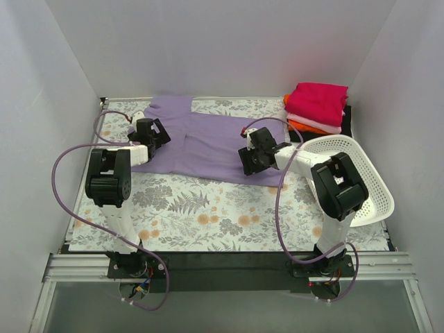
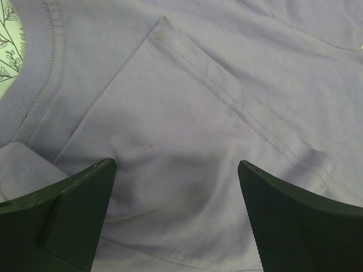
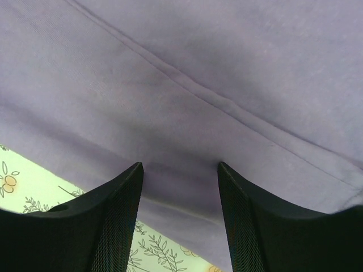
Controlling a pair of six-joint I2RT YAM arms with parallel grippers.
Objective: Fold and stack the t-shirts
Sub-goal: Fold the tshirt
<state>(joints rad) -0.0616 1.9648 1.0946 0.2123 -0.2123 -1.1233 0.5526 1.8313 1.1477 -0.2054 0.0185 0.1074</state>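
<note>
Your left gripper (image 2: pixel 177 170) is spread wide over the lavender t-shirt (image 2: pixel 187 102), and your right gripper (image 3: pixel 180 167) is parted at its hem. The white lattice basket (image 1: pixel 374 182) sits to its right, interior partly hidden.

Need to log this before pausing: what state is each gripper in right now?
Left gripper: open, over the purple shirt, holding nothing.
Right gripper: open, at the purple shirt's edge, holding nothing.
</note>
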